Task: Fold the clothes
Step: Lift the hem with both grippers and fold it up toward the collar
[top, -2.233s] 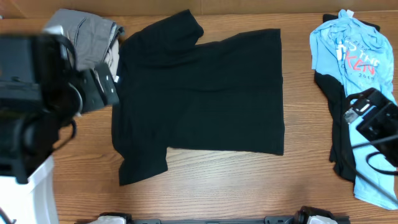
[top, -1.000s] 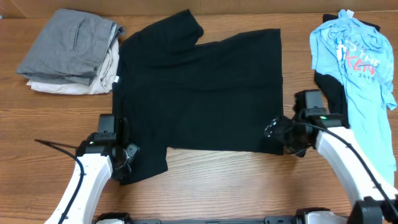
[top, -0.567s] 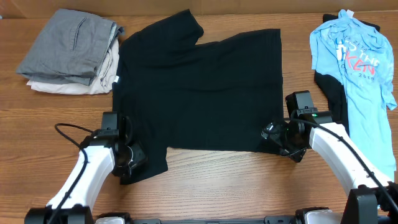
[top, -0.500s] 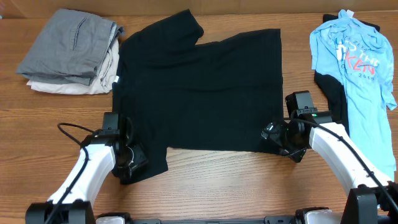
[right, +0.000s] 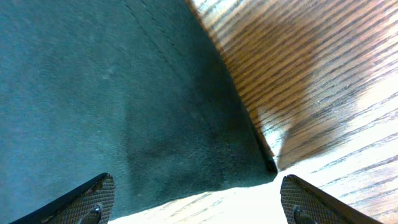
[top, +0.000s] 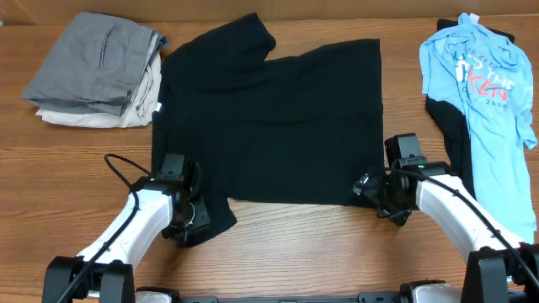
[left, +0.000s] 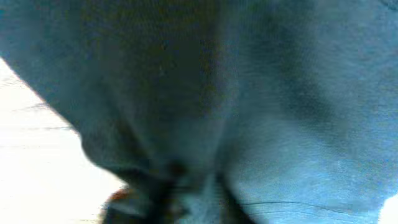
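Note:
A plain black T-shirt [top: 269, 126] lies spread flat in the middle of the wooden table [top: 295, 252], its collar to the left. My left gripper [top: 192, 225] sits at the near-left sleeve, closing on bunched fabric. In the left wrist view that dark cloth [left: 249, 93] fills nearly the whole frame and folds in around the blurred fingers [left: 163, 202]. My right gripper [top: 370, 189] is low over the shirt's near-right hem corner [right: 155, 124]. It stands open [right: 199, 202], one finger over the cloth and the other over bare wood.
A folded grey and cream pile [top: 97, 71] lies at the far left. A light-blue printed T-shirt [top: 484, 84] lies over another black garment [top: 455, 143] at the right edge. Bare wood runs along the near edge between the arms.
My left gripper has come down onto the sleeve and is closing, bunching the sleeve inward. The right gripper has edged slightly nearer the hem corner and stays open.

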